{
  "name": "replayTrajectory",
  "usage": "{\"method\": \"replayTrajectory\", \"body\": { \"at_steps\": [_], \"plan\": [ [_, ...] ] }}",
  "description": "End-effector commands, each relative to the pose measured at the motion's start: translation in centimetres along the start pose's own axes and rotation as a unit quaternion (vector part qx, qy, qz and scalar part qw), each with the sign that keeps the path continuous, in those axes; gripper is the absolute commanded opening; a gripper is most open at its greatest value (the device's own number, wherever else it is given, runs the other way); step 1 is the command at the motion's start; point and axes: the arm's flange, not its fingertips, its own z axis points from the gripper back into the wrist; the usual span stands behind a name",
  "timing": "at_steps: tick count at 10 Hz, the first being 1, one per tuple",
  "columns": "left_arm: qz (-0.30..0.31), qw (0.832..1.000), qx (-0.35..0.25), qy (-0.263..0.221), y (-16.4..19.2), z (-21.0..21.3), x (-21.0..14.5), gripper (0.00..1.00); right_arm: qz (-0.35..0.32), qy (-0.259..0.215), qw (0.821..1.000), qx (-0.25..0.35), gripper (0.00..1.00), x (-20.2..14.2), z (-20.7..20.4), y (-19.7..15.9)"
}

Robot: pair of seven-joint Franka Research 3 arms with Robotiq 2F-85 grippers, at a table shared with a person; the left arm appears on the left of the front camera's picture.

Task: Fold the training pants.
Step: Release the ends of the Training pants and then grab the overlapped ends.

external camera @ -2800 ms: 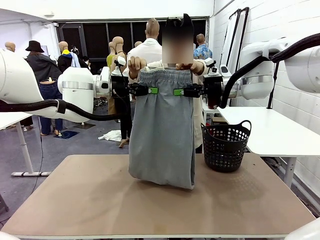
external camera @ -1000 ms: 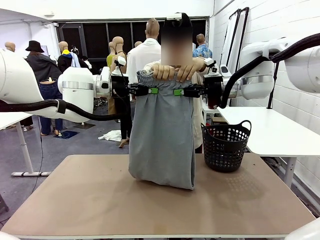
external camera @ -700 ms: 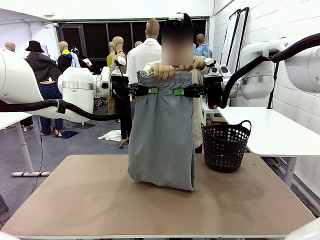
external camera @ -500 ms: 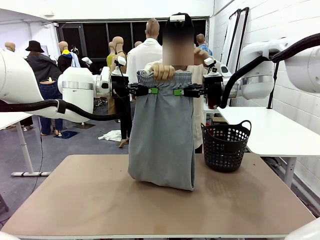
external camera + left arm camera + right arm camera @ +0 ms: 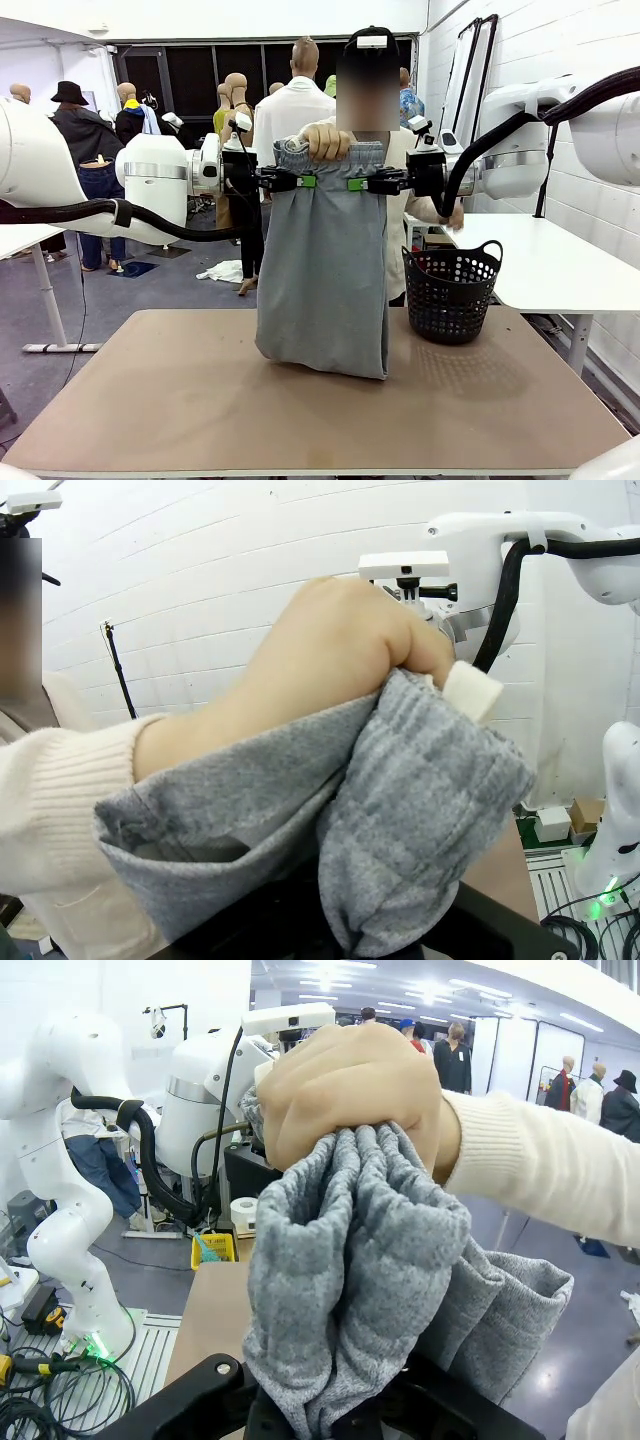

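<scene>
The light grey training pants point(image 5: 320, 270) hang upright over the table point(image 5: 180, 400), with their lower end resting on it. A person behind them grips the bunched waistband in one hand point(image 5: 328, 141). My left gripper point(image 5: 303, 181) and right gripper point(image 5: 357, 184) face each other just under the waistband, each shut on the fabric. In the left wrist view the grey cloth point(image 5: 420, 810) bunches between my fingers point(image 5: 500, 935), under the person's fist point(image 5: 340, 640). The right wrist view shows the same cloth point(image 5: 350, 1260) and hand point(image 5: 350, 1090) from the other side.
A black perforated basket point(image 5: 452, 292) stands on the table's far right corner. The person's other hand point(image 5: 456, 215) hangs low beside my right arm. A white table point(image 5: 540, 260) sits off to the right. People and other tables fill the background.
The person took one hand off the waistband and lowered it to the right; the other hand still holds the gathered band. Both grippers and the pants stayed in place.
</scene>
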Motion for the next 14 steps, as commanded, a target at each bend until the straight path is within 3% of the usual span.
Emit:
{"method": "replayTrajectory", "body": {
  "at_steps": [1,13,14],
  "plan": [
    [0.000,1.000,0.000,0.000,0.00,0.00,0.00,0.00,0.000,-0.005,1.000,0.006,0.00,0.05,-0.01,0.08],
    [0.002,1.000,-0.001,0.001,0.09,-0.04,-0.23,0.00,0.000,-0.005,1.000,0.006,0.00,0.05,-0.01,0.08],
    [0.003,1.000,0.001,-0.001,0.06,0.06,-0.23,0.00,0.000,0.000,1.000,0.000,0.10,0.00,0.00,0.00]
  ]
}}
